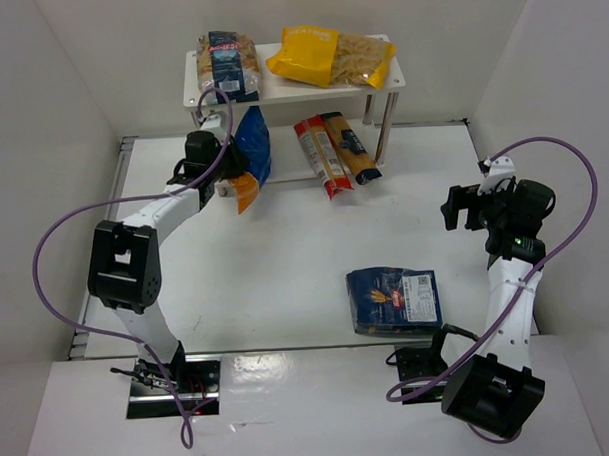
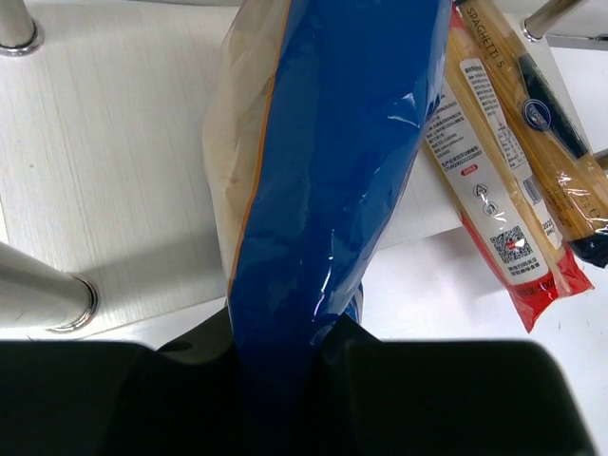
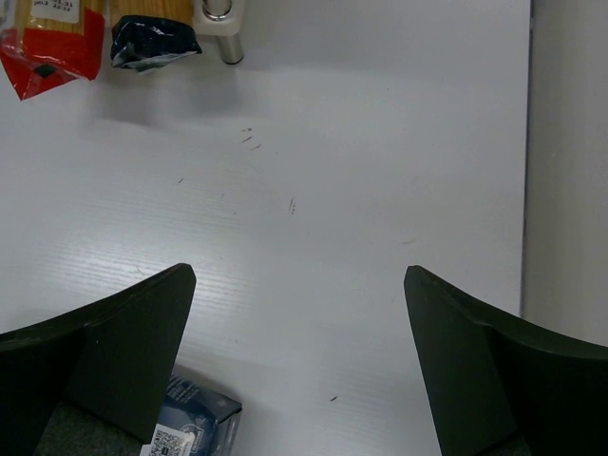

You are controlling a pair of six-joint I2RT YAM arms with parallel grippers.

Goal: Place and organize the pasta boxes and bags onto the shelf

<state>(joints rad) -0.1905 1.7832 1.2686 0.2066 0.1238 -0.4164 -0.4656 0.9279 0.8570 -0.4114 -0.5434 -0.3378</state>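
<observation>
Right now the left jaws are pinching the blue-and-orange bag [image 1: 253, 150] by one end, drawn in narrowly against its two faces. In the left wrist view the bag [image 2: 332, 190] is rising from between the dark fingers [image 2: 95, 399] and reaching out over the front edge of the lower tier [image 2: 114, 171]. It is sitting between the silver leg [image 2: 47, 294] on its left and the red packet [image 2: 494, 218] on its right. Whether the bag is touching the tier board, I cannot tell.

From above, the left arm [image 1: 144, 219] is stretching toward the left end of the shelf [image 1: 395, 77], and the bag is standing tilted there, its orange corner pointing down toward the counter [image 1: 286, 259].

On the top tier the blue-labelled clear bag [image 1: 229, 64] is lying at the left and the yellow bag [image 1: 334, 57] at the right. On the lower tier the red packet [image 1: 320, 157] and the orange packet [image 1: 350, 148] are lying side by side, their near ends sticking out past the front edge.

The right jaws are standing wide apart, gripping nothing, and hovering over bare counter at the right side. The flat dark blue pack [image 1: 394, 299] is lying flat on the counter, apart from the shelf; only its corner [image 3: 195, 427] is showing beside the right jaws' left finger, just inside the gap between them.
</observation>
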